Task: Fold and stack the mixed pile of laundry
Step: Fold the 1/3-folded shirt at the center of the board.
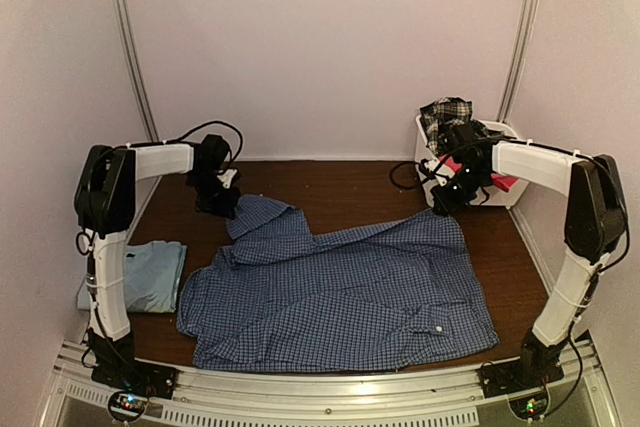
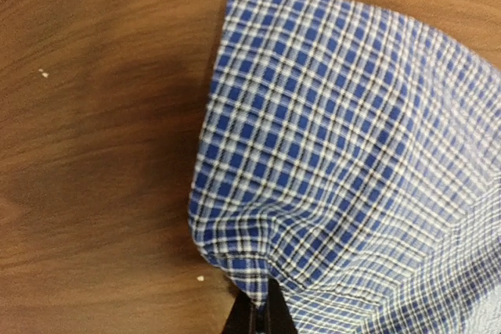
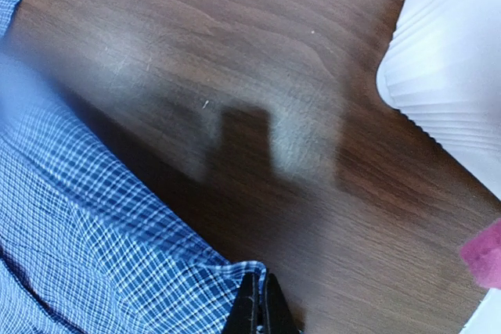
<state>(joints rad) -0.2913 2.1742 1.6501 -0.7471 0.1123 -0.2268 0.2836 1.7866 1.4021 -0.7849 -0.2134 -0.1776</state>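
A blue small-check button shirt (image 1: 340,297) lies spread over the middle of the brown table (image 1: 350,182). My left gripper (image 1: 228,205) is shut on the shirt's far left corner; in the left wrist view a pinch of checked cloth (image 2: 258,283) sits between the black fingers (image 2: 278,314). At the shirt's far right corner my right gripper (image 1: 445,202) is shut too, with the hem edge (image 3: 254,269) caught at its tips (image 3: 249,303). A folded light blue T-shirt (image 1: 150,275) rests at the left edge. Plaid (image 1: 445,112) and pink (image 1: 500,179) pieces sit in the basket.
A white plastic basket (image 1: 425,142) stands at the back right; its rim (image 3: 446,76) shows close beside the right gripper. Metal rails run along the table's near edge (image 1: 320,397). Pale walls close in the back and both sides.
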